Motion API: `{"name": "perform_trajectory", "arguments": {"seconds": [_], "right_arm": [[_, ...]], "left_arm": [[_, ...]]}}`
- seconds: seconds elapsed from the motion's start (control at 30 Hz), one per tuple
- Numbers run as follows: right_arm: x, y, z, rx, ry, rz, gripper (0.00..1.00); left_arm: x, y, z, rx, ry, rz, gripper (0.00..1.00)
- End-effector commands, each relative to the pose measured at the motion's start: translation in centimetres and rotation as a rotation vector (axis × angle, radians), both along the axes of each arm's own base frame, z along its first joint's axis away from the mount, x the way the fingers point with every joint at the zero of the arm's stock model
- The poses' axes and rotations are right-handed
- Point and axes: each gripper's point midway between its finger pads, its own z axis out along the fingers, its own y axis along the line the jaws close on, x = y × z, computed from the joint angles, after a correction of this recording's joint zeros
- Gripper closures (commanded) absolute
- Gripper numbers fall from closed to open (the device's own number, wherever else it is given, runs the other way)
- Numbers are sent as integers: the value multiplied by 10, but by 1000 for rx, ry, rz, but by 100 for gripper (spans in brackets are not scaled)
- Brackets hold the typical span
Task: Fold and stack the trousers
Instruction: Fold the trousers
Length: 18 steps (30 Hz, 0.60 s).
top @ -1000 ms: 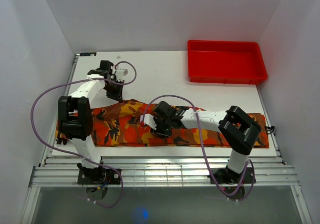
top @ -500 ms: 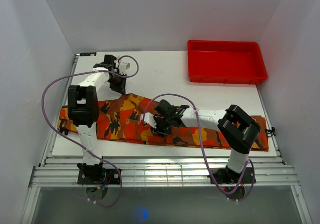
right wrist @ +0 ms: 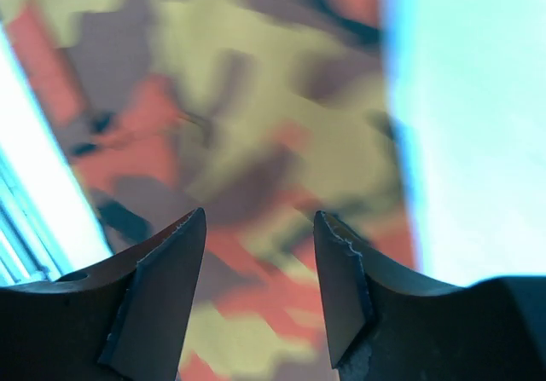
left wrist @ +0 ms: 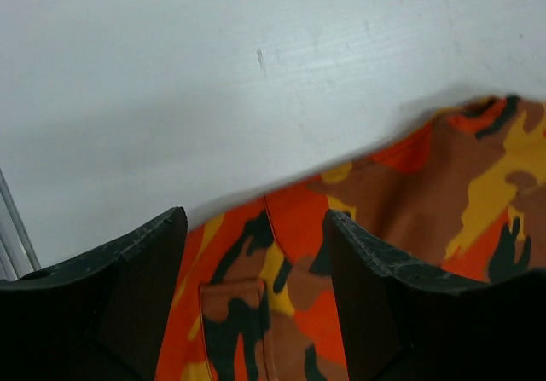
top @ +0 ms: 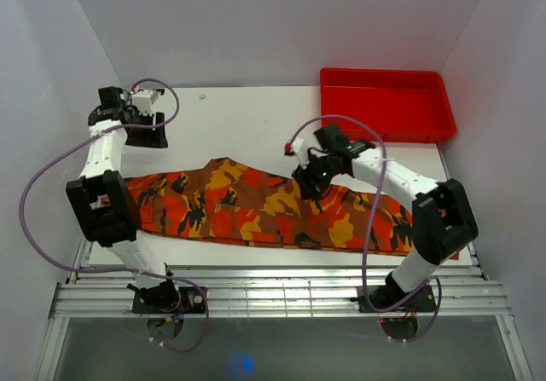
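Over the table, top view.

A: Where do the trousers (top: pixel 247 206) lie?

B: Spread flat along the near half of the table (top: pixel 256 121), running from the left arm's upright link across to the right arm's. A rounded edge of cloth bulges toward the far side near the middle. The red tray (top: pixel 388 131) sits at the far right corner, apart from the cloth.

A: State of both end effectors in this view?

B: The left gripper (top: pixel 152 134) is over bare table near the far left corner, clear of the cloth. The right gripper (top: pixel 309 181) is over the far edge of the trousers, right of centre. Finger spacing is hard to read from this height.

A: Left wrist view?

B: The left gripper (left wrist: pixel 253 228) has its jaws set wide apart, with nothing between them. Below them lies the edge of the trousers (left wrist: pixel 478 185), with the white table (left wrist: pixel 213 83) beyond it.

A: Right wrist view?

B: The picture is blurred. The right gripper (right wrist: pixel 260 223) shows a clear gap between its fingers and carries nothing. Camouflage cloth of the trousers (right wrist: pixel 239 108) fills most of the background, with a strip of table (right wrist: pixel 469 125) at the right.
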Motion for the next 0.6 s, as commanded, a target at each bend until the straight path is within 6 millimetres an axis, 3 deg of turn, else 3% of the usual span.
{"name": "perform_trajectory", "arguments": {"seconds": [0.0,0.07,0.1,0.13,0.23,0.33,0.4,0.43,0.57], "right_arm": [[4,-48,38,16,38,-146,43],[12,-88,32,-37,32,-247,45],[11,-103,26,-64,40,-280,48],[12,-132,15,-113,49,-354,50],[10,-175,-2,-182,45,-424,56],[13,-243,-15,-263,40,-570,58],[19,-273,-12,-289,21,-629,59],[21,-300,-12,-324,15,-681,59],[32,-362,1,-370,-6,-839,56]], "left_arm": [[-63,-30,0,-33,44,-159,25],[-90,-27,-21,-39,95,-144,26],[-97,-24,-28,-38,113,-133,27],[-104,-17,-35,-34,132,-115,27],[-124,-6,-64,-41,207,-74,30],[-141,16,-91,-58,274,5,32],[-147,25,-103,-57,304,35,34],[-151,32,-109,-71,320,59,34],[-157,40,-118,-81,339,86,35]]}}
